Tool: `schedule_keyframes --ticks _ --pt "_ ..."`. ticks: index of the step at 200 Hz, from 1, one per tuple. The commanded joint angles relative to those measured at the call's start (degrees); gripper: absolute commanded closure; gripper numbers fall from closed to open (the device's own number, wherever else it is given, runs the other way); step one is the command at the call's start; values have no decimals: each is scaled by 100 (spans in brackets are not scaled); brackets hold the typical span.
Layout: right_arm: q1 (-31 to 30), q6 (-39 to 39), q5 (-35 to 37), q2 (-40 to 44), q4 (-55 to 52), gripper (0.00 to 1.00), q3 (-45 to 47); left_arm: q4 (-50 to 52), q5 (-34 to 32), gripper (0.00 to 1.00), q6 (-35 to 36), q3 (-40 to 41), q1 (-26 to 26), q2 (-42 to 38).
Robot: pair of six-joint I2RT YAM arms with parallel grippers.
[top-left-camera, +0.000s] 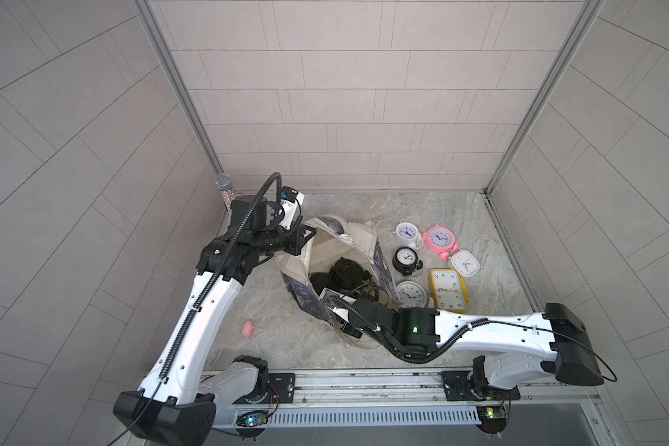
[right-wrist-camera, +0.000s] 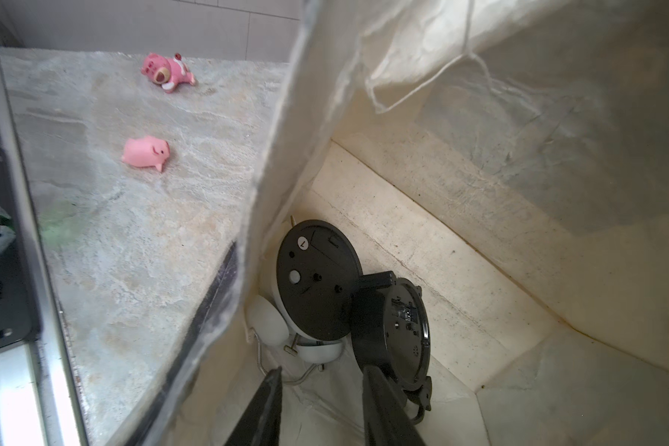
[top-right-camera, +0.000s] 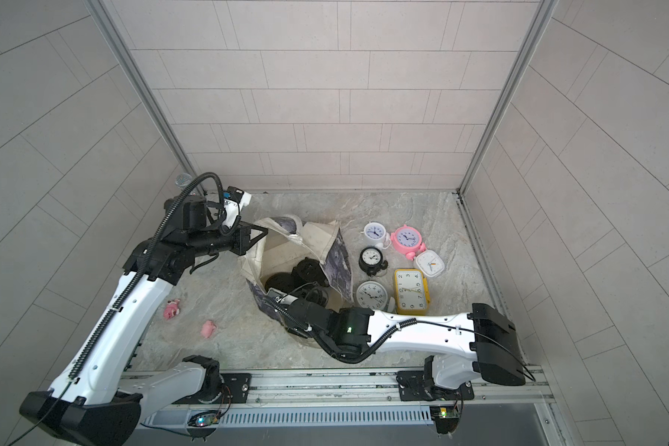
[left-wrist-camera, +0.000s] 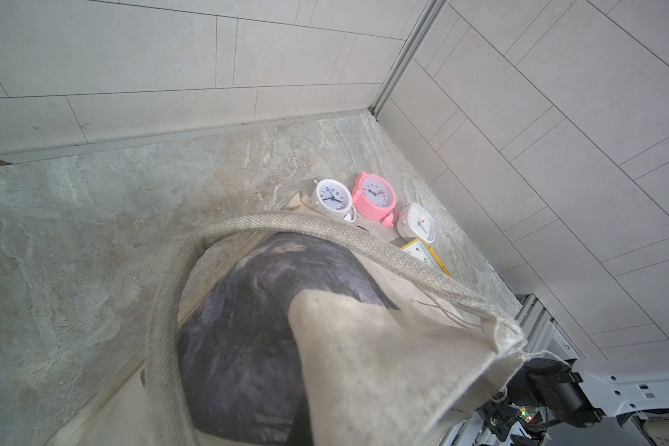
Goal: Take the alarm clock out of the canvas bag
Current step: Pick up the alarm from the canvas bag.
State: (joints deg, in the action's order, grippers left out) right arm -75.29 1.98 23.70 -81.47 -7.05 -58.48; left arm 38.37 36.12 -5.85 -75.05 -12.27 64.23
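R gripper was inside bag, jaws part-open, empty, just beside black clock on bag floor. L gripper clamped bag rim. Clock prob. light, hard, slick; take across round body.

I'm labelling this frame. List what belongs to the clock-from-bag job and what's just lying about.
Job: canvas bag; white-belled clock and black clock inside it; left gripper holding its rim; right gripper open inside.

Lying about: pink pig toy; pink bear toy; microphone; six clocks beside the bag.
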Motion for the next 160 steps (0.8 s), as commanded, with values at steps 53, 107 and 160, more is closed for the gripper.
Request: schedule_keyframes --ticks 53,107,160 --pt "579 209 484 -522 160 66 -14 -418 232 100 -70 -23 38 -77" --pt "946 517 576 -800 -44 61 -6 -436 269 100 -73 -20 45 -62" --pt "1180 881 486 -1272 -284 46 -237 -462 313 100 -78 -14 46 -55"
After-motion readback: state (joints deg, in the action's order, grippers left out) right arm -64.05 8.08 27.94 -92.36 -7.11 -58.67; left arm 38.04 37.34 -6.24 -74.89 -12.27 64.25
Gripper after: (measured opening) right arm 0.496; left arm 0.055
